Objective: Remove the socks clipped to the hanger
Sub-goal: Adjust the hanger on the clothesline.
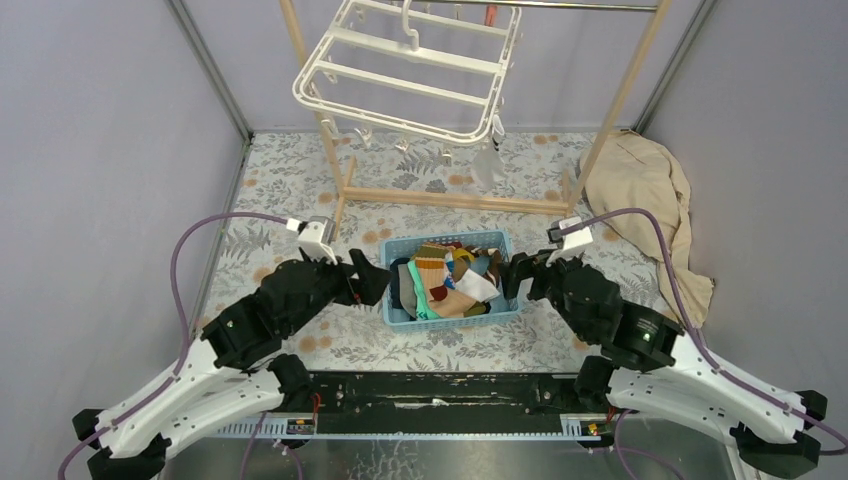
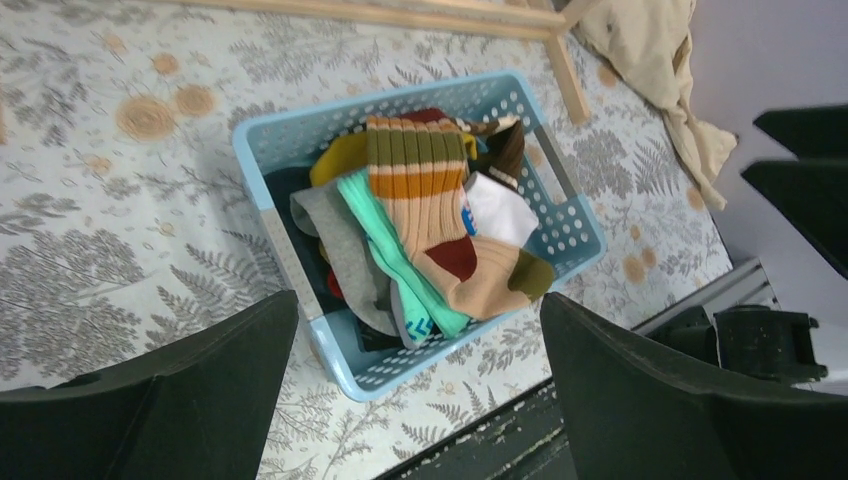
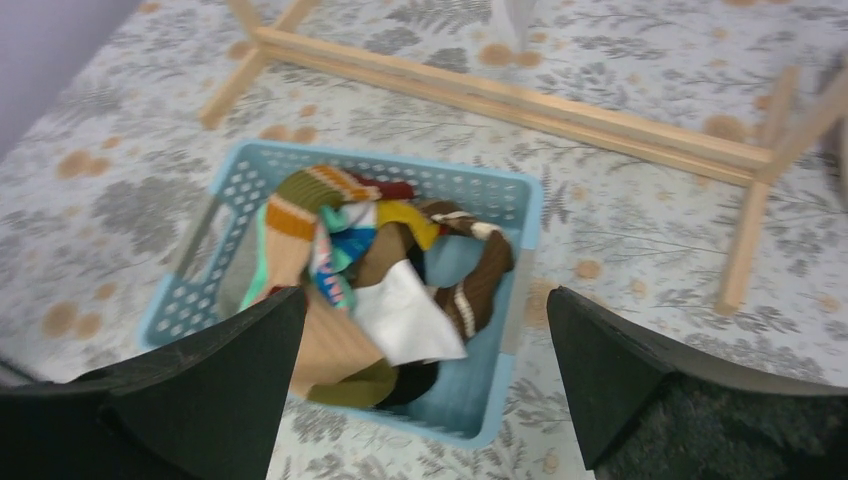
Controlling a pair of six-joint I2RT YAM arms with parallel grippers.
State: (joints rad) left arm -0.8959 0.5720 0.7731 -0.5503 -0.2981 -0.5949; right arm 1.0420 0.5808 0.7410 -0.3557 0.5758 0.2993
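The left end effector and right end effector hang released and empty, flanking a blue basket on the counter. The socks lie heaped inside it (nearly done, I judge). Beyond, the hanger dangles tilted from a wooden rack, with one pale piece seemingly left clipped. A beige cloth lies to the right.

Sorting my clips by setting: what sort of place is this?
Probably a robot test cell staged for laundry: plain grey walls, a clip hanger on a wooden rack, socks in a blue basket.
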